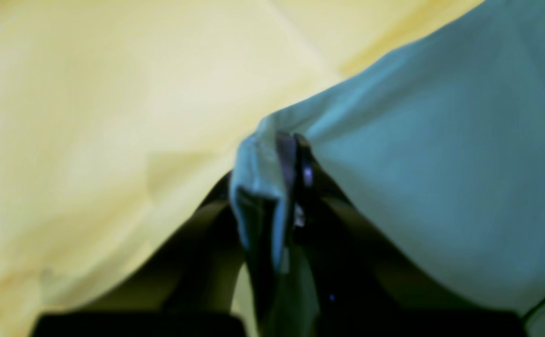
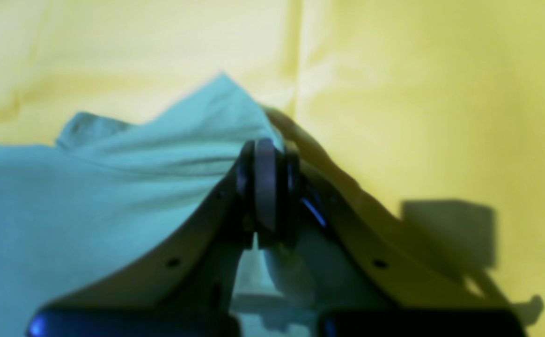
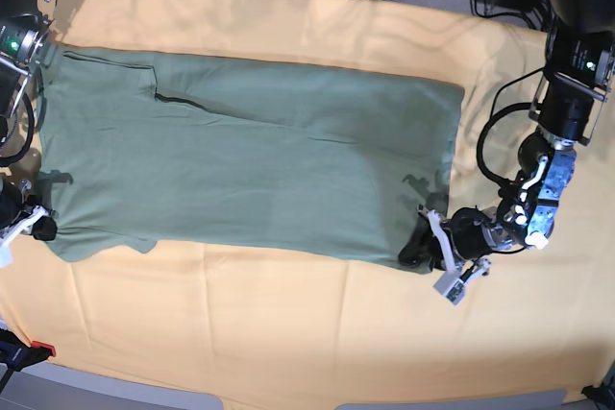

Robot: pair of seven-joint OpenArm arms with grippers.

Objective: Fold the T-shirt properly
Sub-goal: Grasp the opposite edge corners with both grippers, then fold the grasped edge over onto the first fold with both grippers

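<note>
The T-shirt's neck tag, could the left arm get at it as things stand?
Probably not. The left pincer is shut on the T-shirt at its near corner on the base view's right, so it is busy, and no tag shows in any view.

Both wrist views are blurred; the right tool (image 3: pixel 36 226) seems partly cut off at the base view's edge.

- The sage-green T-shirt (image 3: pixel 250 160) lies spread flat on the yellow-orange cloth (image 3: pixel 307 333).
- Left gripper (image 3: pixel 423 242) pinches its 4 o'clock corner.
- Right gripper (image 3: pixel 38 226) pinches its 8 o'clock corner.
</note>
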